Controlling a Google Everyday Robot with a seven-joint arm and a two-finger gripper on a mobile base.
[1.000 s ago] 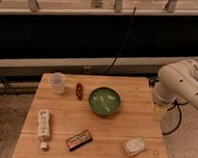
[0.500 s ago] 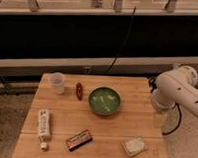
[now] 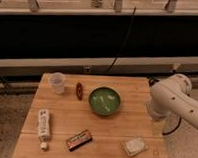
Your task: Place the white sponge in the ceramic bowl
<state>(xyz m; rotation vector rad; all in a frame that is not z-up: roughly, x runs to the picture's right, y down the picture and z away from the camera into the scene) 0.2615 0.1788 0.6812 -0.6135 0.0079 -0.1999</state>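
arm creeping in, sponge still untouched

the gripper (image 3: 157, 127) hangs just off the table's (image 3: 65, 112) 3 o'clock edge, fingers spread apart with nothing between them. going outward, the fat white arm (image 3: 174, 100) behind it has swung in and dropped over the last second; it was sitting further out and higher.

nothing on the table moved. the white sponge (image 3: 134, 146) lies flat near the front right corner, about 5 o'clock from the ceramic bowl (image 3: 91, 106) and roughly 7 o'clock from the gripper, near it but not touching. the bowl sits mid-table with no sponge in it.

so i'd call this the approach. no grasp yet, and the task is barely started. next it probably needs to come down over the sponge at that 7 o'clock spot, then carry it up toward 11.
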